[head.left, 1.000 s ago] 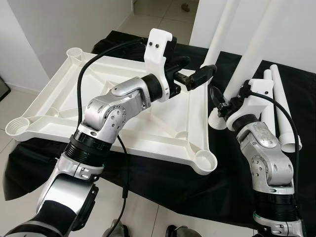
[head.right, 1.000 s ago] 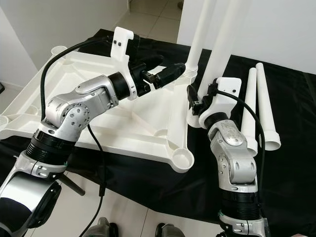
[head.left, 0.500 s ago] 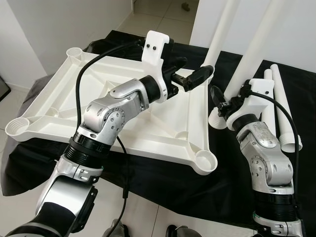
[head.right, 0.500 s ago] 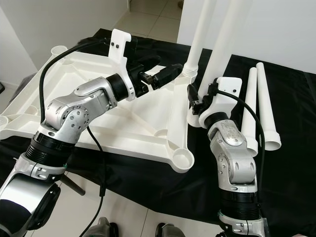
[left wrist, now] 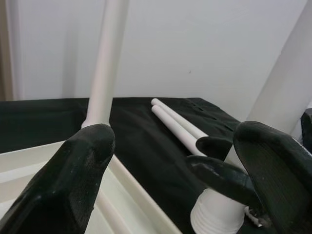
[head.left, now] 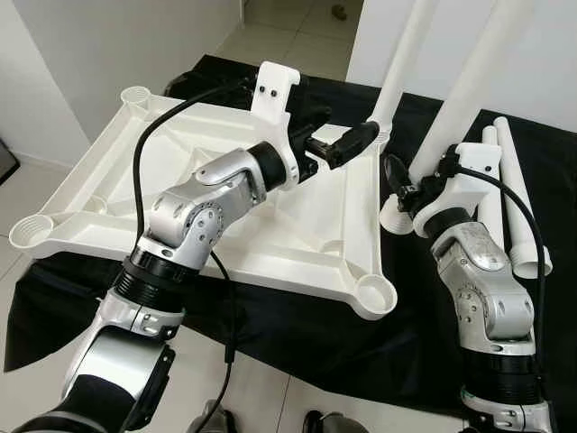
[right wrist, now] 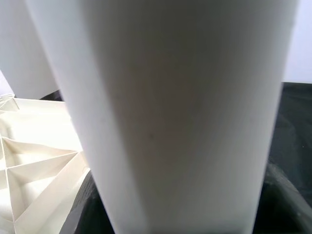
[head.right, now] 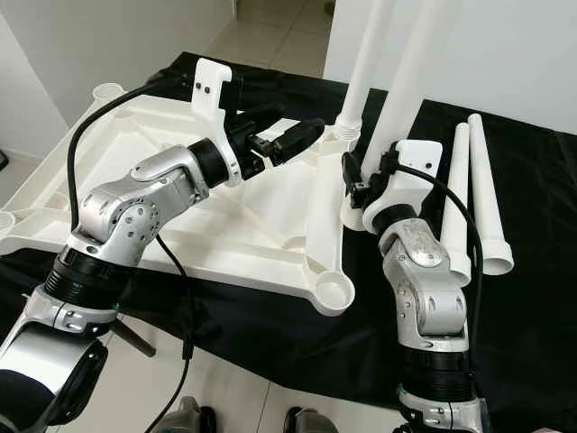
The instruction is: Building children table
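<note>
White plastic tabletop (head.left: pixel 135 194) lies upside down across the left and centre of the frame on a black cloth (head.left: pixel 297 334), ribbed underside up, with round leg sockets at its corners; the near-right socket (head.left: pixel 372 293) has no leg in it. Left gripper (head.left: pixel 347 142) reaches over the tabletop's far right edge at upper centre, fingers apart, holding nothing. Just beyond it a white leg (head.left: pixel 406 54) stands upright in the far-right corner socket. Right of centre, the right gripper (head.left: pixel 403 188) is closed around a second white leg (head.left: pixel 469 81), tilted, its flared threaded base (head.left: pixel 397 219) over the cloth just beside the tabletop's right edge. Two more white legs (head.left: pixel 518 207) lie side by side on the cloth at far right.
</note>
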Available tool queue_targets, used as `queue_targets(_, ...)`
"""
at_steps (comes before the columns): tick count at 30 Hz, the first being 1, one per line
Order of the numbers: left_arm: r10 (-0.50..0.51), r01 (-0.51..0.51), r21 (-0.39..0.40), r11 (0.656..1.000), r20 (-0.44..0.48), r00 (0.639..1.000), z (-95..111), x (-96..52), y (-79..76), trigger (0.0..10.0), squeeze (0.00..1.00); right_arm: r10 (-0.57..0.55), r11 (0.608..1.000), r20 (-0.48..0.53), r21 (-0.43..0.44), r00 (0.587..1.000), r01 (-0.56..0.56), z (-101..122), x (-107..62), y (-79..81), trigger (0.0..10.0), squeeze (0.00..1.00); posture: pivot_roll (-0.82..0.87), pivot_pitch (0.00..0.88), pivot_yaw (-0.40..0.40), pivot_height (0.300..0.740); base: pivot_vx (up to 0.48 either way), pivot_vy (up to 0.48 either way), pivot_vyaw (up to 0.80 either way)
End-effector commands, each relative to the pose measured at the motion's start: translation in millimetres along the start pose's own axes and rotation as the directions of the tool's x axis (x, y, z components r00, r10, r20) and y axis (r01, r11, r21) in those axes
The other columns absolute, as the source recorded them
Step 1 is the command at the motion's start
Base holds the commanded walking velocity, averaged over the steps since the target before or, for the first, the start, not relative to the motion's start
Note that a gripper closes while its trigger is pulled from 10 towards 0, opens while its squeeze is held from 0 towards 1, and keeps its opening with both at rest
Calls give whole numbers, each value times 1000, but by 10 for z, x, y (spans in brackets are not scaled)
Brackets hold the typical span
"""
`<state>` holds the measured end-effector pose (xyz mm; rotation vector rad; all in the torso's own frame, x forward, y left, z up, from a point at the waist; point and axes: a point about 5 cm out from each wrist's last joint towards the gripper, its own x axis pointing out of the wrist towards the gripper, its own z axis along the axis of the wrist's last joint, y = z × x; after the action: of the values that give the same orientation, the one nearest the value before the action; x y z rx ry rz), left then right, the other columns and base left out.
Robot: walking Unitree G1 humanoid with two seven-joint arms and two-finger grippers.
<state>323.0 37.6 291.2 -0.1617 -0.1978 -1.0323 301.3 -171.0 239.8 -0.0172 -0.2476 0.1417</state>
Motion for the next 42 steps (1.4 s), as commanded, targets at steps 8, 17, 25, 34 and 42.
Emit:
queue_targets(8, -177, 177, 34, 984, -11, 984, -54, -56, -124, 10000, 0, 1, 1000, 20, -3, 1000, -1, 22, -2, -2, 10000, 0, 78, 149, -10, 740, 0, 0, 0)
queue_targets(17, -291, 291, -10, 957, -69, 954, -233, -173, -223, 10000, 0, 23, 1000, 66, 2, 998, -23, 68, -33, 28, 10000, 0, 68, 149, 0, 740, 0, 0, 0)
queue_targets(25, -395, 401, -17, 916, -207, 895, -549, -369, -362, 10000, 0, 28, 999, 103, 20, 994, -31, 82, -89, 60, 10000, 0, 68, 148, 1, 740, 0, 0, 0)
queue_targets(34, -366, 415, 62, 908, -367, 855, -902, -487, -337, 10000, 0, -6, 998, 129, 56, 992, -1, 76, -171, 35, 10000, 0, 58, 142, 6, 740, 0, 0, 0)
queue_targets(42, -342, 444, 128, 887, -463, 818, -1122, -519, -290, 10000, 0, -32, 999, 131, 43, 991, 26, 73, -269, -48, 10000, 0, 27, 139, 17, 740, 0, 0, 0)
